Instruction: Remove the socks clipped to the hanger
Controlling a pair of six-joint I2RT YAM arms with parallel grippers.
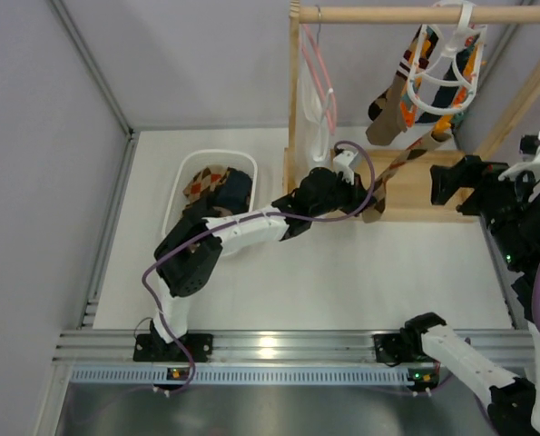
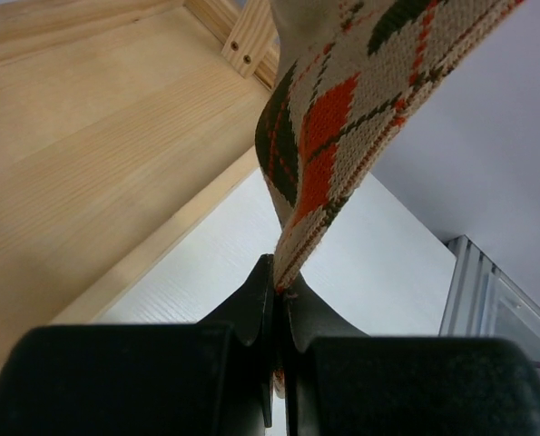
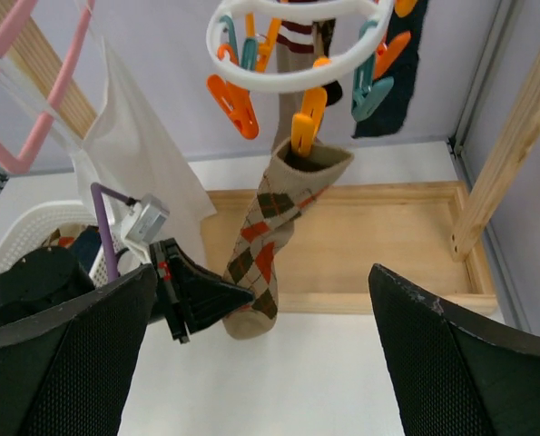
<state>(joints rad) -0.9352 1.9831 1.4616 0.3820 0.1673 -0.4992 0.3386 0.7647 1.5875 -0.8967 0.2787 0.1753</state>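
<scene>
The brown-and-tan argyle sock (image 3: pixel 262 238), patterned in orange and dark diamonds, hangs by its gaping cuff from an orange clip (image 3: pixel 306 127) on the white oval hanger (image 3: pixel 328 74). It slants down to the left over the near lip of the wooden rack base (image 3: pixel 387 232). The left hand (image 2: pixel 279 291) is pinched fully closed on the sock's toe end, and the fabric rises straight out from between its black fingers. A taupe sock with a striped cuff (image 3: pixel 297 34) and a dark navy sock (image 3: pixel 398 86) hang farther back on the same ring. The right hand (image 1: pixel 444 186) has its fingers spread wide and holds nothing. The white cloth bag (image 3: pixel 133 154) and pink wire hanger (image 3: pixel 43 118) hang close on the left, with the white basket (image 3: pixel 29 227) below them. A slanted wooden post (image 3: pixel 505 136) bounds the right side. Bare white counter (image 3: pixel 279 381) stretches in front of the base.
</scene>
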